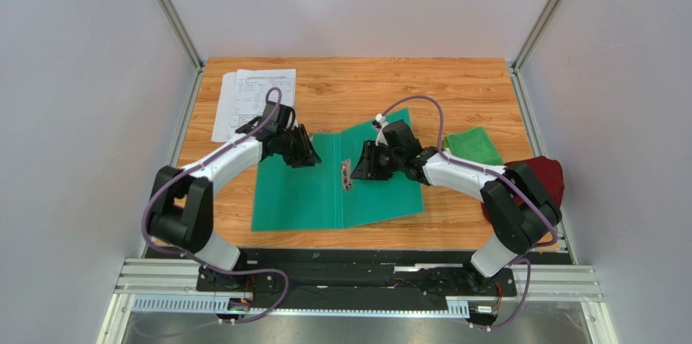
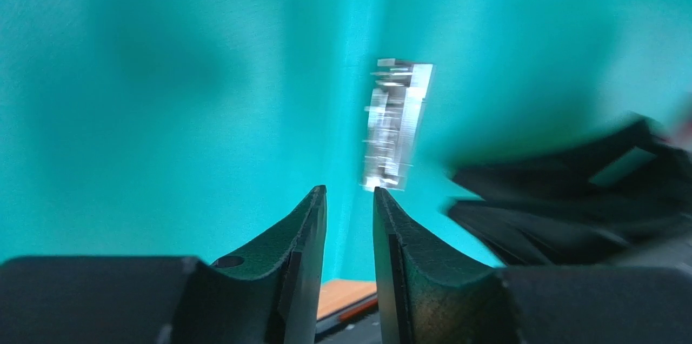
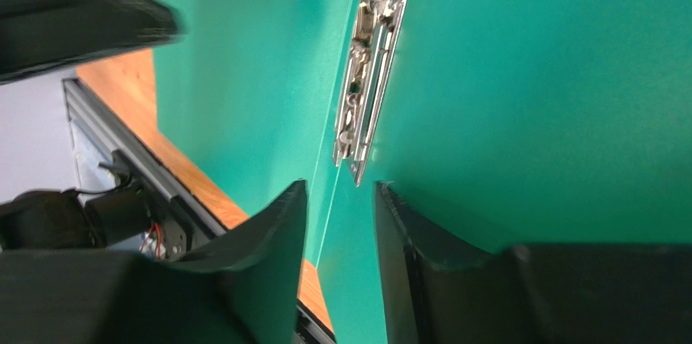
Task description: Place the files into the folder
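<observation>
The teal-green folder (image 1: 300, 194) lies open and flat on the wooden table, with a metal clip (image 1: 347, 174) at its spine. The files (image 1: 253, 101), white printed sheets, lie at the table's far left, apart from the folder. My left gripper (image 1: 309, 153) hovers over the left flap's upper part, jaws a little apart and empty (image 2: 349, 191); the clip (image 2: 394, 125) lies ahead of it. My right gripper (image 1: 361, 167) is over the right flap just beside the clip (image 3: 367, 84), jaws apart and empty (image 3: 339, 186).
A small bright green folded cloth (image 1: 473, 145) lies right of the folder. A dark red cloth (image 1: 542, 178) sits at the table's right edge behind the right arm. Metal frame posts stand at the far corners.
</observation>
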Tool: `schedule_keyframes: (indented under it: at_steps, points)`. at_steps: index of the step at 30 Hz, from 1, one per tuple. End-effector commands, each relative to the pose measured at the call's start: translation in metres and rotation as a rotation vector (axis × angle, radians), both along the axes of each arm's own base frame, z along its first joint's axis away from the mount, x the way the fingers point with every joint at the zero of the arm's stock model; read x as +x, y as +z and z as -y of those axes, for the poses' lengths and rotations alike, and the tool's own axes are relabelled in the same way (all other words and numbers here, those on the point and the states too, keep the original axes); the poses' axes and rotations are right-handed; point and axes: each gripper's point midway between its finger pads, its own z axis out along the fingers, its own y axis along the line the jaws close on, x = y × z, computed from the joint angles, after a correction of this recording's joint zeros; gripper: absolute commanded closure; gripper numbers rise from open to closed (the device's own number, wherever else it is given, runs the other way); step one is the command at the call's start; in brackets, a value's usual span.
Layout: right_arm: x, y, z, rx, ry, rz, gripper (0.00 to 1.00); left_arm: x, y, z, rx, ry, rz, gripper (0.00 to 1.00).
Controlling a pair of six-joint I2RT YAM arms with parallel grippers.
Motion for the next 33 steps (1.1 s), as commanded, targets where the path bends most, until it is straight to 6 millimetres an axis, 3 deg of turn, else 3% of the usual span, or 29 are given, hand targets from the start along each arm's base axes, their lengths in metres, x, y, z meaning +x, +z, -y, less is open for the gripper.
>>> schedule_keyframes:
  at_steps: [1, 6, 13, 19, 26, 33]
  points:
    - [0.001, 0.01, -0.023, 0.145, 0.031, 0.009, 0.68, 0.011, -0.023, 0.013, 0.017, -0.029, 0.047, 0.66]
    - [-0.011, -0.007, -0.031, 0.18, 0.096, -0.034, 0.71, -0.009, -0.066, 0.031, 0.026, -0.051, -0.012, 0.7]
    - [-0.019, -0.031, -0.027, 0.163, 0.093, -0.071, 0.72, -0.035, -0.107, 0.014, 0.09, 0.026, -0.083, 0.71]
    - [-0.019, -0.044, -0.025, 0.156, 0.081, -0.082, 0.85, -0.041, -0.118, 0.011, 0.105, 0.03, -0.112, 0.73]
    - [-0.007, -0.038, -0.024, 0.163, 0.032, -0.071, 0.8, -0.047, -0.124, 0.004, 0.149, 0.012, -0.136, 0.74]
    - [0.001, -0.046, -0.018, 0.152, -0.026, -0.111, 0.85, -0.051, -0.124, 0.0, 0.167, 0.003, -0.135, 0.74]
